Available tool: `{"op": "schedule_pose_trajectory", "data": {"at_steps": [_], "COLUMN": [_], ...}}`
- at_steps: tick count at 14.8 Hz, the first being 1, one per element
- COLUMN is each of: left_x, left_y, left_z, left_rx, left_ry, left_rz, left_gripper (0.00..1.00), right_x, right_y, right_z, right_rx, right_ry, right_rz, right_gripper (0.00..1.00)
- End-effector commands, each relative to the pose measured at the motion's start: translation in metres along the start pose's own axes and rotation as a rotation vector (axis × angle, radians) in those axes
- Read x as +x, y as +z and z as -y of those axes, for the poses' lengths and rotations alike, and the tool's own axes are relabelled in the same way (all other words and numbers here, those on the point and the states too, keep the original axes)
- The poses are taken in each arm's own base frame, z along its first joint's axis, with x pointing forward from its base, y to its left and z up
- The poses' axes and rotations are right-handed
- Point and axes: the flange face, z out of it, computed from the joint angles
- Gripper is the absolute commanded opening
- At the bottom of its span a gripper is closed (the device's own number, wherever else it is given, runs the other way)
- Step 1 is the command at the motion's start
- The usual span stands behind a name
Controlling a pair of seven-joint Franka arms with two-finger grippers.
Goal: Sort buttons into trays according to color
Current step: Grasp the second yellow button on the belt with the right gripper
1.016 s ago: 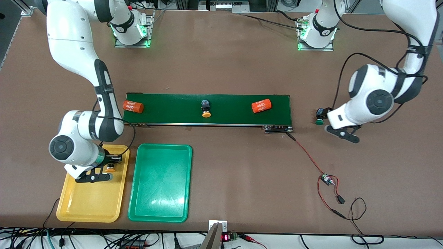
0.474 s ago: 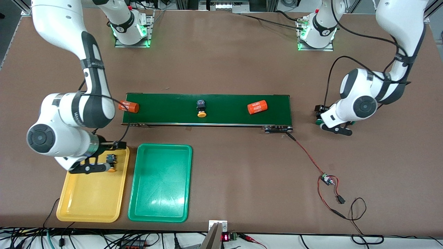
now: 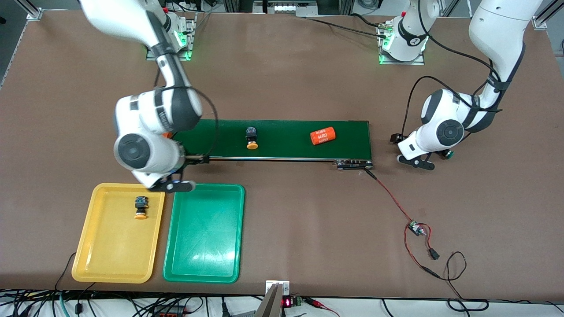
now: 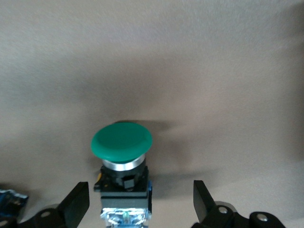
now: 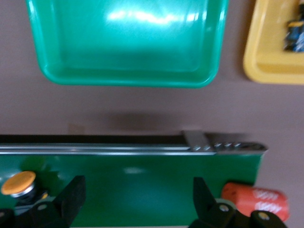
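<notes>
Off the conveyor belt's (image 3: pixel 269 139) end toward the left arm, the left gripper (image 4: pixel 141 202) is seen lowered to the table (image 3: pixel 282 79) with its fingers spread on either side of a green-capped button (image 4: pixel 122 142), which lies on its side with nothing yet pinched. For a clean pick, the fingers would best be closed on the black body rather than the smooth round cap, so the button is not squeezed out. A yellow-capped button (image 3: pixel 252 137) is shown lying on the belt near its middle, with an orange cylinder (image 3: pixel 322 135) beside it toward the left arm's end. The right gripper (image 5: pixel 134 202) is held with its fingers spread and empty above the belt's end toward the right arm. Another yellow-capped button (image 3: pixel 141 207) is already resting in the yellow tray (image 3: pixel 105 268), near the tray's edge closest to the belt; the green tray (image 3: pixel 202 273) beside it appears to hold nothing, though glare covers part of its floor.
</notes>
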Motion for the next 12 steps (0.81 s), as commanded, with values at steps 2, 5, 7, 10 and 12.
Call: {"op": "schedule_pose_trajectory", "data": {"at_steps": [2, 5, 7, 10, 12], "left_x": [-0.001, 0.003, 0.011, 0.022, 0.023], "left_y": [-0.012, -0.044, -0.069, -0.110, -0.131], "left_z": [0.001, 0.004, 0.006, -0.015, -0.051], "left_rx": [-0.009, 0.014, 0.022, 0.029, -0.030], "left_ry": [-0.013, -0.020, -0.024, -0.003, -0.019], "left_rz": [-0.016, -0.032, -0.016, -0.004, 0.010], "left_gripper": [0.34, 0.23, 0.23, 0.23, 0.23], "right_x": [-0.046, -0.071, -0.090, -0.098, -0.108], "right_y": [0.009, 0.021, 0.033, 0.065, 0.088], "right_z": [0.066, 0.104, 0.127, 0.129, 0.137], "right_rx": [-0.023, -0.041, -0.062, -0.080, -0.084], "right_ry": [0.007, 0.021, 0.040, 0.037, 0.020], "right_rz": [0.012, 0.019, 0.025, 0.031, 0.011], "right_gripper": [1.00, 1.00, 1.00, 1.00, 1.00]}}
